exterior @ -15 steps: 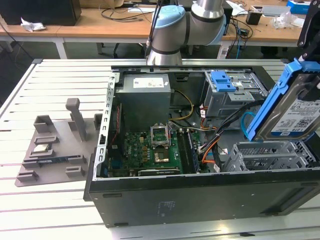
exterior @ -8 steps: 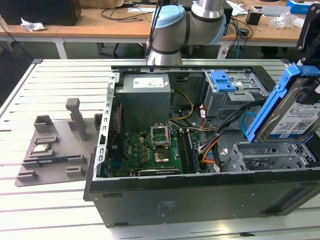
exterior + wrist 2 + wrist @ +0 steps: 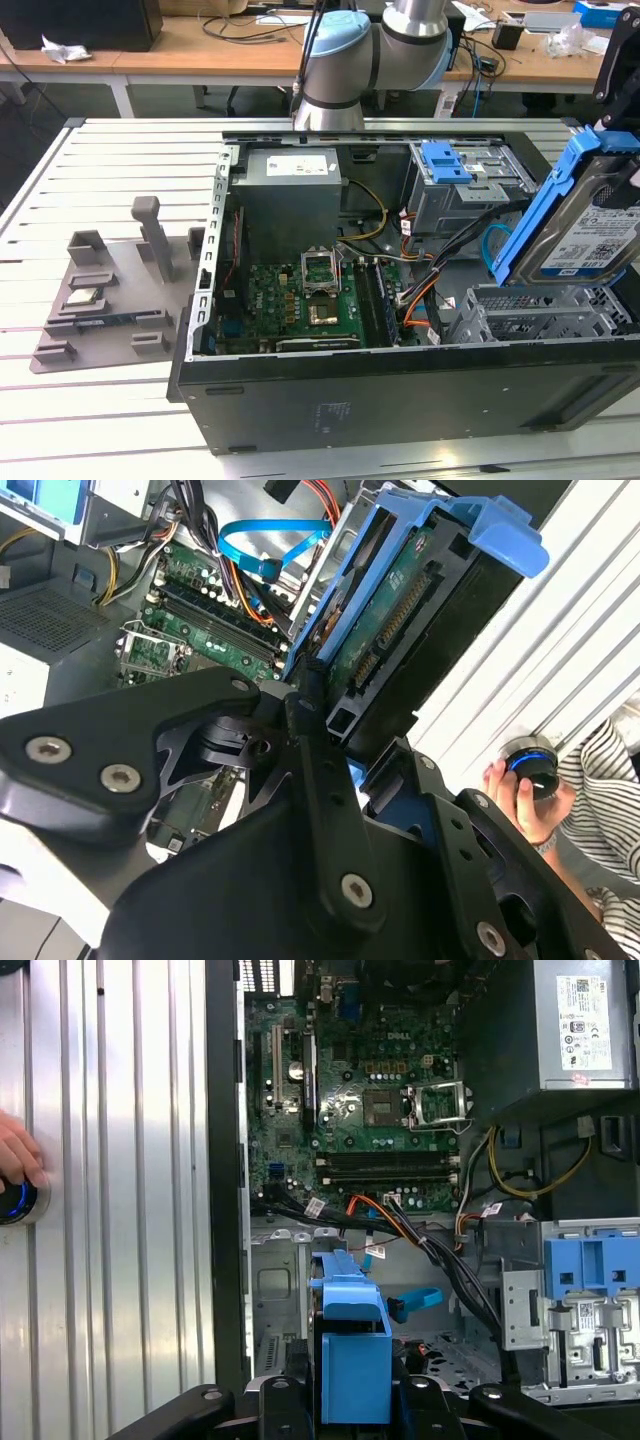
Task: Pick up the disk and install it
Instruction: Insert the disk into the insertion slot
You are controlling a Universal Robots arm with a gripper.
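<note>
The disk [image 3: 592, 225] hangs tilted in the air at the exterior view's right, its white-and-blue label facing out and blue rails along its edges. It is above the grey open drive bay [image 3: 540, 315] at the near right corner of the open computer case [image 3: 400, 390]. My gripper [image 3: 350, 742] is shut on the disk [image 3: 400, 630], with a black finger [image 3: 312, 715] pressed on one side and another on the other. In the first wrist view the blue rail end of the disk [image 3: 350, 1345] sits between the fingers over the bay [image 3: 280, 1300].
Inside the case are a grey power-supply box [image 3: 290, 195], the motherboard [image 3: 320, 290], a fixed cage with a blue latch [image 3: 465, 180] and loose cables [image 3: 415, 1300]. A grey fixture [image 3: 110, 290] lies on the slatted table. A person's hand [image 3: 520, 805] holds a round blue-lit knob.
</note>
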